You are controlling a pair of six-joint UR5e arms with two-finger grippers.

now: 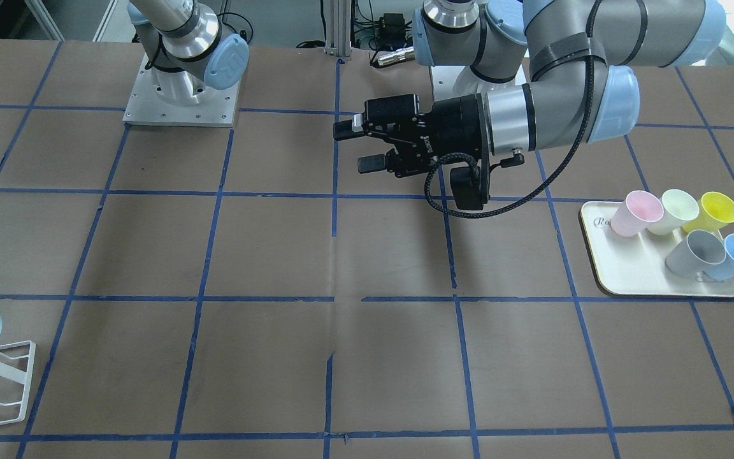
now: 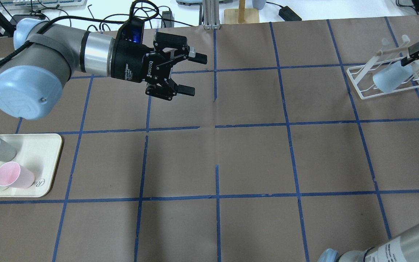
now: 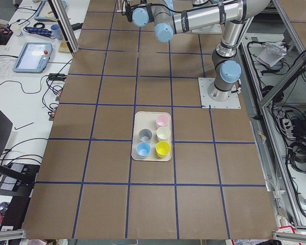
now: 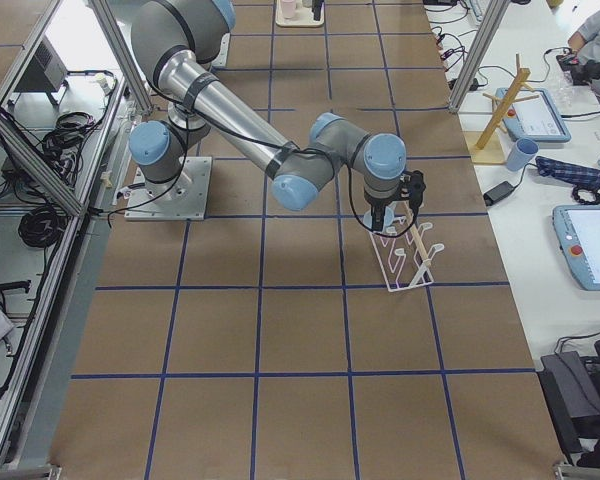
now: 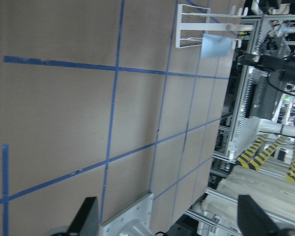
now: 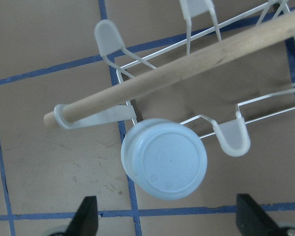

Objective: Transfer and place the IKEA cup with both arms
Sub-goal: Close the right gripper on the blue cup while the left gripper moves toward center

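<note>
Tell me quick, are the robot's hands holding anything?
Left gripper: open, empty.
Right gripper: open, over the blue cup, not holding it.

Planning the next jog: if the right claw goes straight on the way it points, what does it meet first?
The upturned blue cup on the rack, its base centred ahead of the open right claw. The gap between them is hard to judge.

White lettering reading ROBOTIQ runs along the black body of the left gripper (image 2: 194,74); a smaller line beside it is too fine to read. Well apart from that gripper on the table (image 1: 278,255), the cream tray (image 1: 634,280) bears a cursive word starting "Ra", the rest hidden behind the pink cup (image 1: 634,213). A light blue joint cap (image 1: 227,60), across from that gripper, carries an embossed UR mark.
</note>
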